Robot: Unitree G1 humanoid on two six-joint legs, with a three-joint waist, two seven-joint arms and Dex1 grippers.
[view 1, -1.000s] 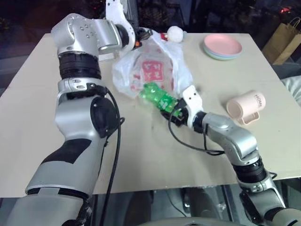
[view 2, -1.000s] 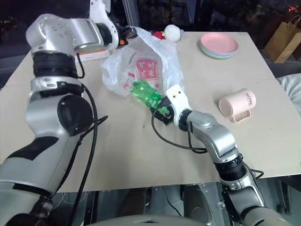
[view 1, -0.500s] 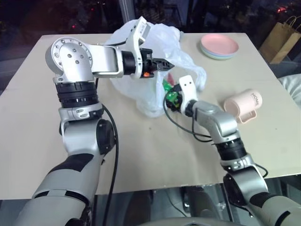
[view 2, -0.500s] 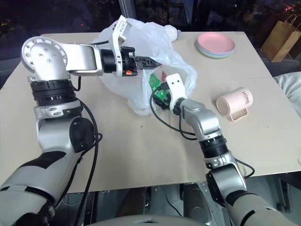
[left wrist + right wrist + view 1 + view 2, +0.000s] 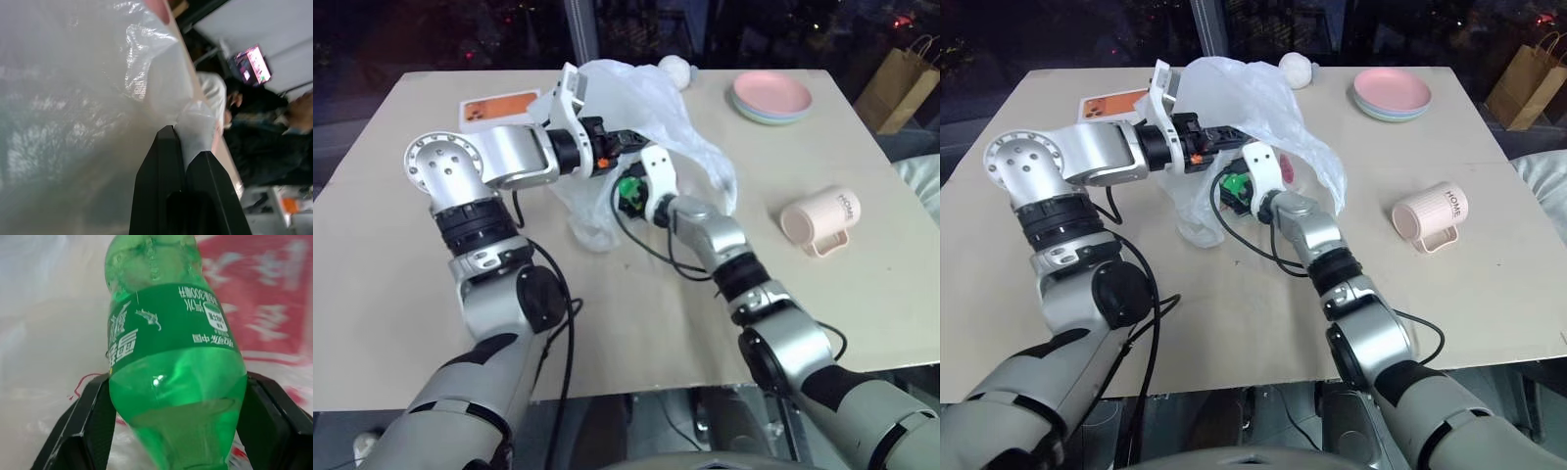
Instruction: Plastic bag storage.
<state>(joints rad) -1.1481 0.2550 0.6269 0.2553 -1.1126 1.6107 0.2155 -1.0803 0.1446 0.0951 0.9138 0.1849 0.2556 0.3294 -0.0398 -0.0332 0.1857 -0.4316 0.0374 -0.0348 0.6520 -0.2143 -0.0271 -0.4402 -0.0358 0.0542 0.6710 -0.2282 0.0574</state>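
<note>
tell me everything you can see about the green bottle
The bottle is clear green plastic with a darker green label printed in white. It sits between the two black fingers of the right hand, which stand wide on either side of it. It lies at the mouth of the thin white bag, whose film and red print lie behind it. The left hand pinches the bag's film. I can't see its cap.

The billowing translucent white plastic bag (image 5: 651,98) blocks the upper middle; the pink ribbed mug (image 5: 820,219) lies on its side at right; bare beige bench (image 5: 636,333) lies open below.
</note>
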